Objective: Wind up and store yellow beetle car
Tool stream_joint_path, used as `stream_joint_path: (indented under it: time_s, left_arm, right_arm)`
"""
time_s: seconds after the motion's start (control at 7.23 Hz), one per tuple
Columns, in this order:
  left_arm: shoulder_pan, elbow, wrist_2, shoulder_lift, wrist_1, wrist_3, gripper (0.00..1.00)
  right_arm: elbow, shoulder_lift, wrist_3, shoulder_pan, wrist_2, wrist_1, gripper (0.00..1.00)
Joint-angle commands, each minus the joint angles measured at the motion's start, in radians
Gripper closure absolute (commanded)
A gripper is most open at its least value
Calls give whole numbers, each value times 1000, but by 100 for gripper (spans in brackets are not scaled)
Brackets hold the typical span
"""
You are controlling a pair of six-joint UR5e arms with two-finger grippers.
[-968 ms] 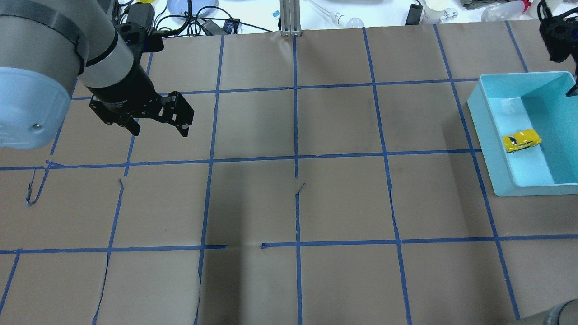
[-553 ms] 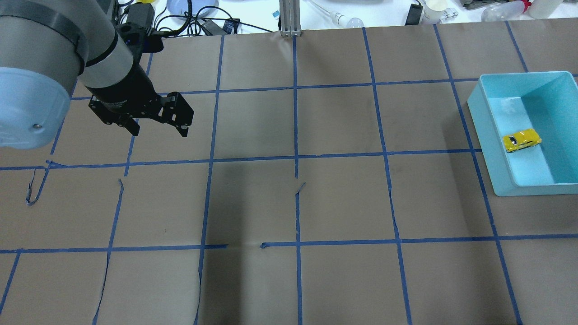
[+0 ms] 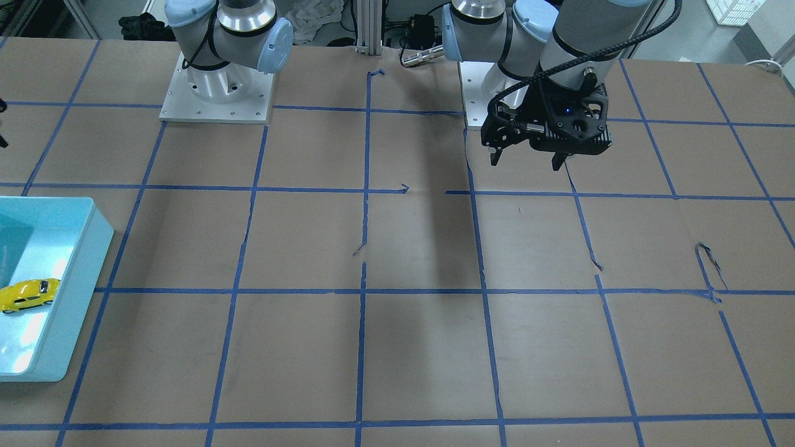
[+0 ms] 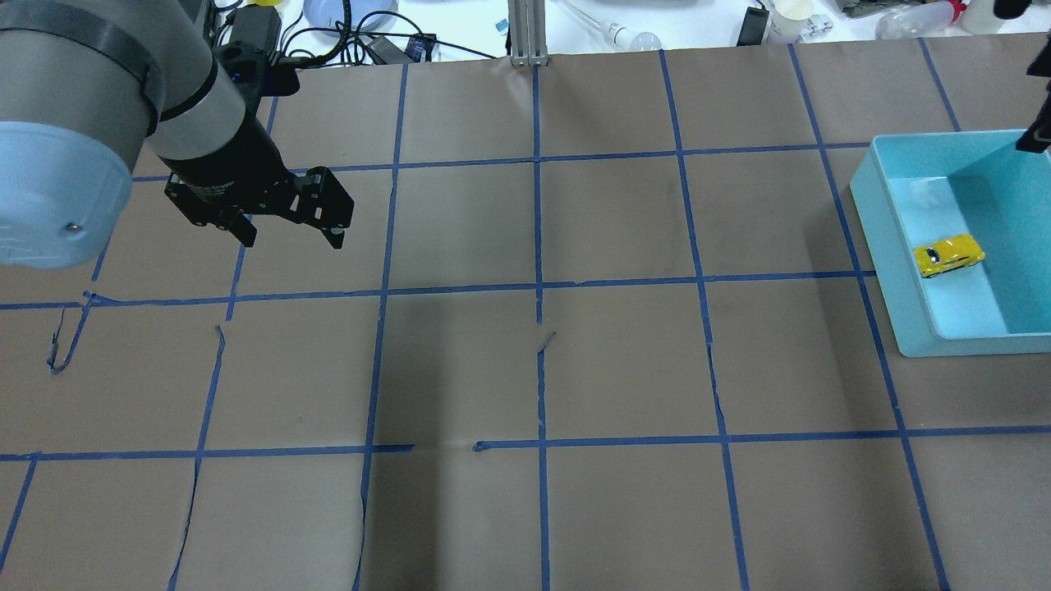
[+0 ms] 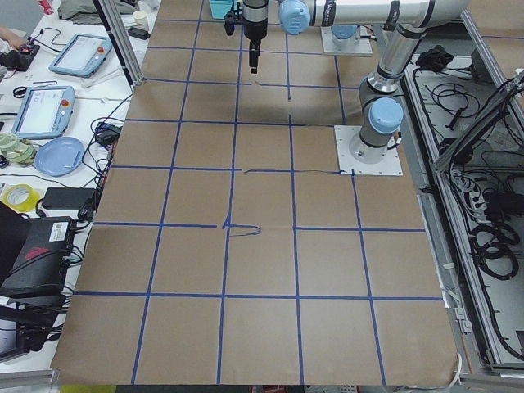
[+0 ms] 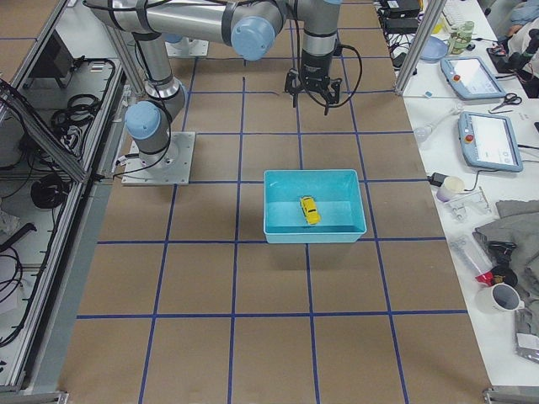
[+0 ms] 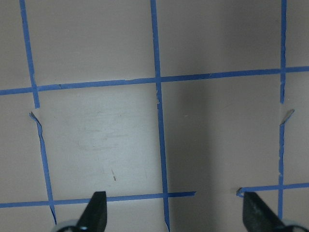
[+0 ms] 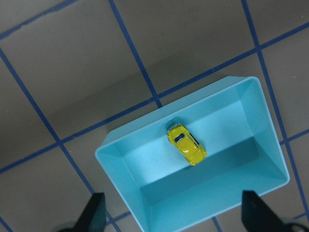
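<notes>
The yellow beetle car (image 8: 186, 145) is seen resting on its wheels on the floor of a light-blue bin (image 4: 891, 254) at the right end of the table, close to one long wall and touched by nothing. The right gripper (image 8: 174, 212) is held high above the bin with its fingers spread wide and empty, a posture suggesting the toy is already stored. Well apart at the left, the left gripper (image 4: 291, 240) is likewise parted and empty, hung over brown paper gridded with blue tape (image 4: 538, 287), apparently kept clear of the bin side. Whether the spring was wound cannot be told.
</notes>
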Motion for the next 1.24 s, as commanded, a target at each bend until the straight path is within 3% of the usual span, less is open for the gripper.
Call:
stream_joint_path:
  time_s: [0.0,0.28,0.41,0.69,1.11]
  left_arm:
    - [3,0,3,1,3,0,0]
    - [3,1,6,4,3,0,0]
    - [3,0,3,3,1,0,0]
    - [3,0,3,0,3,0,0]
    - [3,0,5,-3,4,0,0]
  right_arm:
    - [-4,-27,303,196,0,24,0]
    - [-5,-27,605,342,2,20,0]
    - [-7,-27,825,345,20,20,0]
    - [-17,-30,1047,342,37,30,0]
    - [-36,-33,1416,339,91,157,0]
